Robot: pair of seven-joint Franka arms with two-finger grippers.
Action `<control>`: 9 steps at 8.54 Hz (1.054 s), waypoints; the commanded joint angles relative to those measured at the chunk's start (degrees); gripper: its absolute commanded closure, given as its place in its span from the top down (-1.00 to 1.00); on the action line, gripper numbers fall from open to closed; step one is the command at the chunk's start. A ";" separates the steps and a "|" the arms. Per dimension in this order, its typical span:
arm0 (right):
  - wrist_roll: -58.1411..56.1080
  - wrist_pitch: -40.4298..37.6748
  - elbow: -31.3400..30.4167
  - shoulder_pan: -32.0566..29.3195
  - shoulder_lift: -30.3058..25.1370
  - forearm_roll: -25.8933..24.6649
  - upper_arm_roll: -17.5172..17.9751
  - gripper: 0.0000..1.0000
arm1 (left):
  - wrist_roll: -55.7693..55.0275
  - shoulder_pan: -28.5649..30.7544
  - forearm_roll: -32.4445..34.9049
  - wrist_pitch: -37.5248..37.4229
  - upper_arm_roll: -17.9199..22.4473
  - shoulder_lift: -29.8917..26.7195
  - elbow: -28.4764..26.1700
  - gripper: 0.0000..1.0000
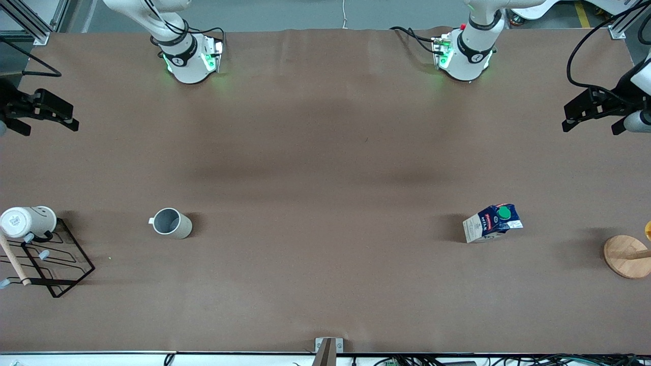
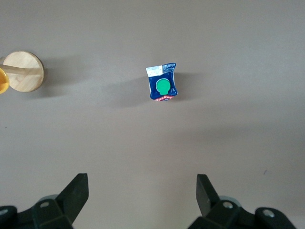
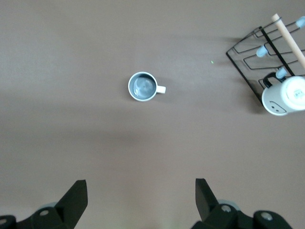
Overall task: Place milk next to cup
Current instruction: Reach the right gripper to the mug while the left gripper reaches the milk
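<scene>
The milk [image 1: 492, 222], a dark-blue and white carton with a green cap, stands on the table toward the left arm's end; it also shows in the left wrist view [image 2: 162, 87]. The cup [image 1: 171, 223], a beige-grey mug with a grey inside, stands toward the right arm's end, well apart from the milk; it also shows in the right wrist view [image 3: 142, 87]. My left gripper [image 1: 592, 113] hangs open and empty high over the table's edge at its own end [image 2: 141, 191]. My right gripper [image 1: 48, 113] hangs open and empty over the other end [image 3: 140, 191].
A black wire rack [image 1: 48, 262] with a wooden rod and a larger white mug with a face drawing [image 1: 26, 222] stands at the right arm's end. A round wooden stand [image 1: 628, 255] stands at the left arm's end.
</scene>
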 commanded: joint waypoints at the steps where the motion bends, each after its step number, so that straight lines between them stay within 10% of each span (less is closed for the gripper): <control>1: 0.87 9.31 -9.38 0.96 -0.63 0.18 0.22 1.00 | 1.18 0.36 -0.78 -1.21 0.13 0.67 2.49 1.00; 9: 5.62 32.03 -16.98 5.62 13.24 2.12 0.31 1.00 | 0.57 0.62 -0.96 5.38 0.14 5.41 0.31 1.00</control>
